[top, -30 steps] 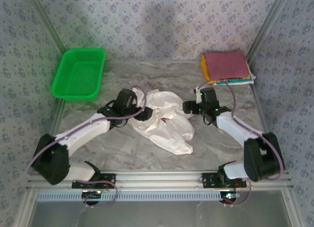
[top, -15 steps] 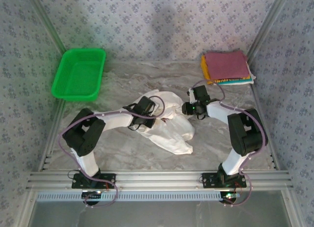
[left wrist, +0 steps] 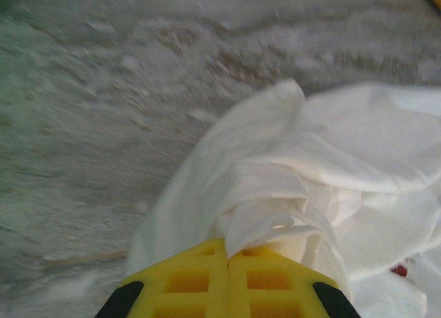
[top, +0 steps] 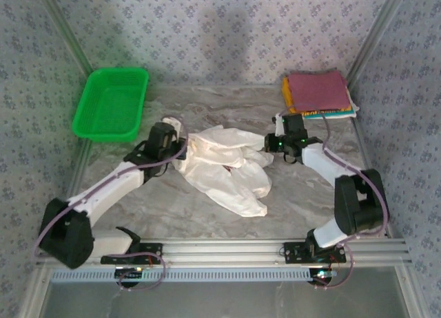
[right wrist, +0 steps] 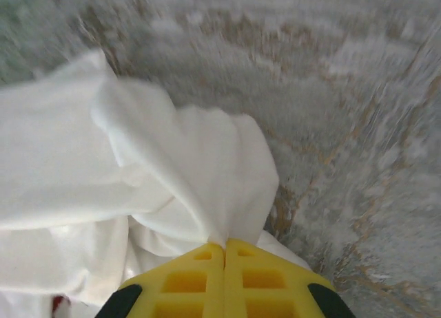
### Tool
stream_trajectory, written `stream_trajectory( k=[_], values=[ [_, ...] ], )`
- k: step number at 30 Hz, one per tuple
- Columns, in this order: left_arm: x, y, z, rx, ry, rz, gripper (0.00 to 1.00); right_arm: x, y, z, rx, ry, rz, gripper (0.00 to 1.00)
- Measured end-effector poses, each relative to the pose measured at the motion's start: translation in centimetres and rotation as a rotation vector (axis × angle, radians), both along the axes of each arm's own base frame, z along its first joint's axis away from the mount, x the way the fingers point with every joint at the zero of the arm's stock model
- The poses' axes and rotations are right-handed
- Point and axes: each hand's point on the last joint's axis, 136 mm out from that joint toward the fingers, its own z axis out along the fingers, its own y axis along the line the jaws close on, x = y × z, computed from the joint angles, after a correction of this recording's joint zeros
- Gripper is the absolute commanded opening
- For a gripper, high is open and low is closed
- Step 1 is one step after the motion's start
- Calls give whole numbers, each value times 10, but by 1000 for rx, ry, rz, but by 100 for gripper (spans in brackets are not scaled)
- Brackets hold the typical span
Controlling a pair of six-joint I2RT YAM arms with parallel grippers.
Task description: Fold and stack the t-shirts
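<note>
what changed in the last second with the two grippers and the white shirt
The left gripper and the right gripper, open over the cloth a second ago, have shut on the white t-shirt, each pinching a bunch of it. The left gripper then pulled left, spreading the shirt's far edge wider. The folded stack and the green basket stayed put.

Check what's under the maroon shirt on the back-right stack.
Under the maroon shirt: a yellow layer peeking out at its left and near edges, with a teal edge along the near side. How many pieces lie below is covered.
</note>
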Motion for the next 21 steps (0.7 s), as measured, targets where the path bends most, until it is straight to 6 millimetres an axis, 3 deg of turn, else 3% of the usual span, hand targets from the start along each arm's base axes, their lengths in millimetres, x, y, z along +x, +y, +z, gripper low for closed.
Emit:
stream_trajectory(
  k=[5,13,21],
  values=[
    [-6,30,27,-13,-63,59,0,-7,-11,47,-12,-118,-19,0],
    [-40,47,84,-40,-201,29,0,-42,-34,131,-46,-334,-61,0],
    [-88,31,167,-150,-371,-176,0,-109,-40,232,-41,-634,-28,0]
  ],
)
